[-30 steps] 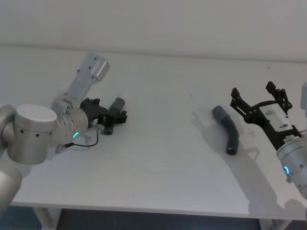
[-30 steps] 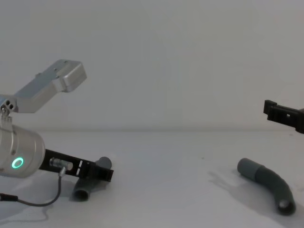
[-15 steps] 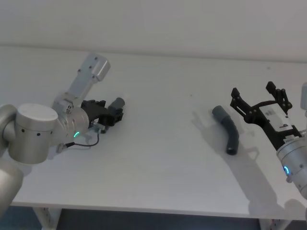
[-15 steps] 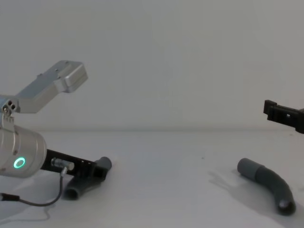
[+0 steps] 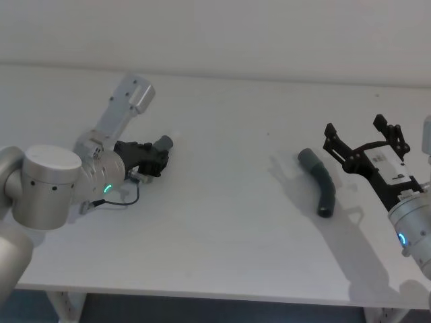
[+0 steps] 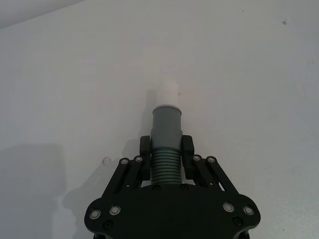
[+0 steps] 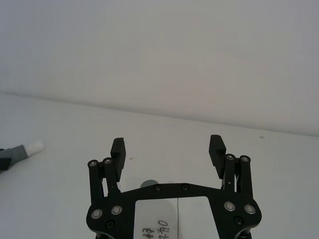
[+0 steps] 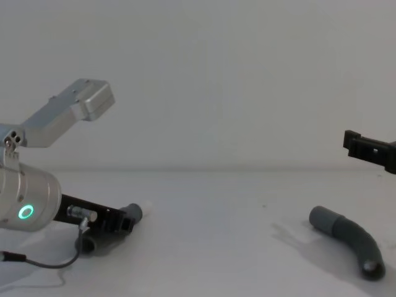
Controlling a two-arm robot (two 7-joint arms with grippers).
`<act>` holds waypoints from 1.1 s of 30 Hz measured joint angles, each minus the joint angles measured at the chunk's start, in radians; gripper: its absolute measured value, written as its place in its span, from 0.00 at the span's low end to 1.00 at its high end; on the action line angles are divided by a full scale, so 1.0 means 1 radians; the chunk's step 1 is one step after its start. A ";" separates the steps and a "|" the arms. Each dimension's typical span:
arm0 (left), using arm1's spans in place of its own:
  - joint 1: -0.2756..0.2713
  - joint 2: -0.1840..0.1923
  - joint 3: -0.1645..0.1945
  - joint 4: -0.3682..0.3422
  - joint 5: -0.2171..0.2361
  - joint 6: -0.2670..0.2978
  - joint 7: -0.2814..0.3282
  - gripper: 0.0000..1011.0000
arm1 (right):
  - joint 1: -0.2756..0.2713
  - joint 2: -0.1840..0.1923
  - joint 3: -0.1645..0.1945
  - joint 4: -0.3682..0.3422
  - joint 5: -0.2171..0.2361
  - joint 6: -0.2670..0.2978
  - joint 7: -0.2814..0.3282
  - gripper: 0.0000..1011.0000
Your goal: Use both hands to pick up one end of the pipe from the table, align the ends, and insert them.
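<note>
Low over the table (image 5: 229, 222), my left gripper (image 6: 166, 149) clenches the white-tipped pipe piece (image 6: 167, 124) by its ribs, while my right gripper (image 7: 167, 144) hangs spread open beside the grey piece (image 5: 322, 185).

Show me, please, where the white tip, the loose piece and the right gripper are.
white tip (image 6: 168, 93): left wrist view, middle of the plug end of the held piece (image 6: 166, 125).
loose piece (image 5: 325, 180): head view, on its curved middle.
right gripper (image 7: 167, 145): right wrist view, midway between its open fingertips.

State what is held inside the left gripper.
The left gripper clamps a pipe piece at its ribbed middle, white tip poking out. From the wrist view, its body covers the other end.
</note>
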 joint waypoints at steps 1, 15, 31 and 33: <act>0.000 0.000 0.000 0.000 0.000 0.000 0.000 0.35 | 0.000 0.000 0.000 0.000 0.000 0.000 0.000 0.99; -0.001 -0.001 0.000 0.001 0.000 0.000 0.000 0.35 | 0.000 0.000 0.000 0.000 0.000 0.000 0.000 0.99; -0.001 -0.001 0.000 0.001 0.000 0.000 0.000 0.35 | -0.005 0.009 0.002 -0.012 -0.007 0.026 0.000 0.99; -0.001 -0.001 0.000 0.001 0.000 0.000 0.000 0.35 | -0.012 0.026 0.004 -0.033 -0.017 0.070 0.000 0.99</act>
